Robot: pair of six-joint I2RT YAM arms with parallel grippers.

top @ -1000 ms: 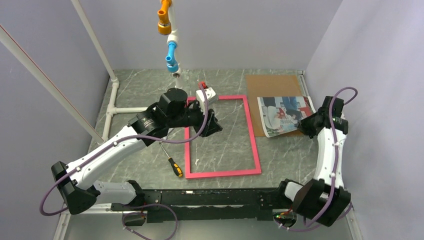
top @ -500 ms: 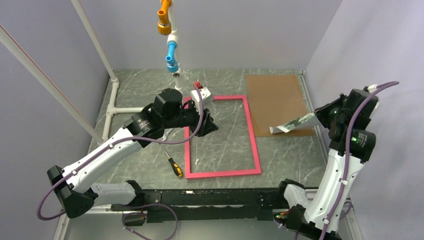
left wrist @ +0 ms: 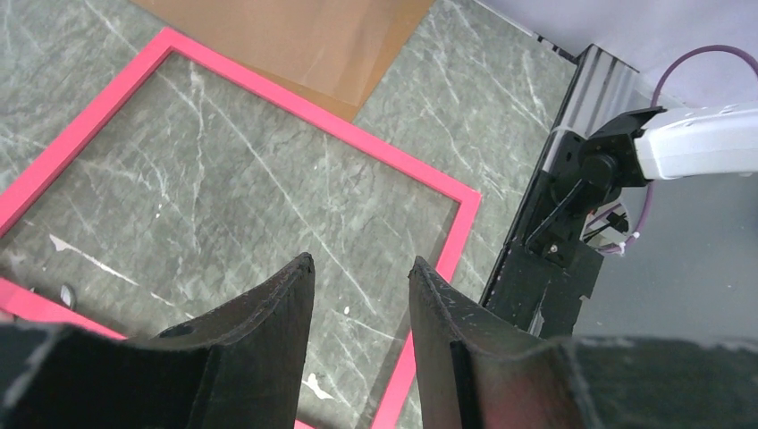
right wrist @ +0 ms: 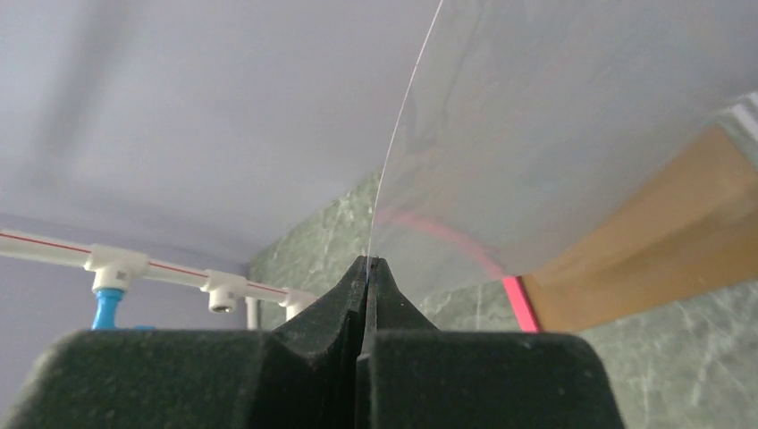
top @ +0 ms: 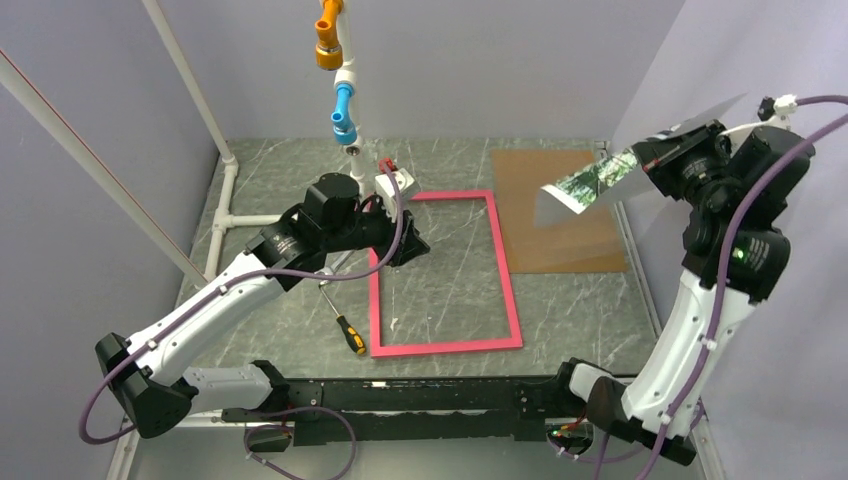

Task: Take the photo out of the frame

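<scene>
1. Lettering: the print on the photo shows from overhead only as patches of colour, too small to read.
2. Count: two arms, each with one claw; one photo; one pink-red frame; one brown board; one screwdriver with a black-and-orange handle; one white pipe structure at the left.
3. Right claw: clenched on one edge of the photo, jaws pressed together with the thin sheet pinched between them; the sheet hangs in the air at the far right, above the brown board, tilted, its free end lower and pointing toward the frame.
4. Photo and frame: well apart; the frame lies flat on the worktop, grey marbled surface showing through its opening.
5. Left claw: jaws partly parted, nothing between them; it hovers over the frame's far left part, well apart from the photo.
6. Others: the brown board lies flat just beside the frame's right rail, contact unclear; the screwdriver lies just left of the frame's near corner.
</scene>
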